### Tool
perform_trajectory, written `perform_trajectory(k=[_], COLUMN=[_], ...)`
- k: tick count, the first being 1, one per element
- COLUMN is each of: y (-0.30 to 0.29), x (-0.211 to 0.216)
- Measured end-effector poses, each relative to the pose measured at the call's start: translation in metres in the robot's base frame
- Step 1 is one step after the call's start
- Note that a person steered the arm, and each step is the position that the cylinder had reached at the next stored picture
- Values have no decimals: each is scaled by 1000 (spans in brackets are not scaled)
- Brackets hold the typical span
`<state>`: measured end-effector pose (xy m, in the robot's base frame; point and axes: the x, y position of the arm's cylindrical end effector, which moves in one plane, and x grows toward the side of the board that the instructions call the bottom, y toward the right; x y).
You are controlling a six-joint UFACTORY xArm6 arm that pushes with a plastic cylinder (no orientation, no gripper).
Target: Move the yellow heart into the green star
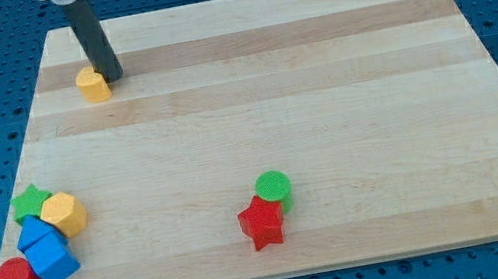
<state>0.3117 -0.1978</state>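
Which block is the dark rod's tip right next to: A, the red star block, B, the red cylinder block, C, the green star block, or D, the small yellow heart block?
D: my tip sits against the small yellow heart block near the wooden board's upper left corner, on its right, upper side.

My tip [113, 77] rests on the board at the view's top left, rod upright.
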Motion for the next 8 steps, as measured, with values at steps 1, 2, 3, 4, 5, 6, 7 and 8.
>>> perform_trajectory(k=[1,2,3,4,5,6,7,8], y=[-24,-53,-57,-51,-34,-23,8,31], x=[-15,-18,-8,12,13,9,9,19])
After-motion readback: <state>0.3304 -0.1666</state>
